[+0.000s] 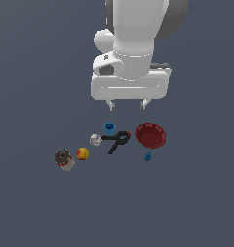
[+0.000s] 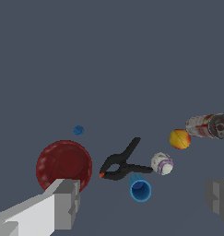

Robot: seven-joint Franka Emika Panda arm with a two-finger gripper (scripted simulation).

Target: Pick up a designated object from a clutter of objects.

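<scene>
Jaws: spread wide, holding nothing.

Exterior view: gripper (image 1: 128, 104) hangs above the clutter, apart from every item. Blue cup (image 1: 109, 127) stands upright on the surface (image 1: 36, 207), just beside the black clamp (image 1: 117, 140), near the white-purple ball (image 1: 95, 140); red bowl (image 1: 150, 134) toward the exterior view's right.

Wrist view: blue cup (image 2: 140, 189) lies between the two fingers (image 2: 62, 203), touching or nearly touching the clamp.

Step, judged: approach, before the grasp. Next move calls for centring over the cup and descending clear of the clamp.

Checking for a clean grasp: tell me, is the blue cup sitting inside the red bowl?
No. The blue cup stands on the floor apart from the red bowl, with the black clamp between them.
</scene>
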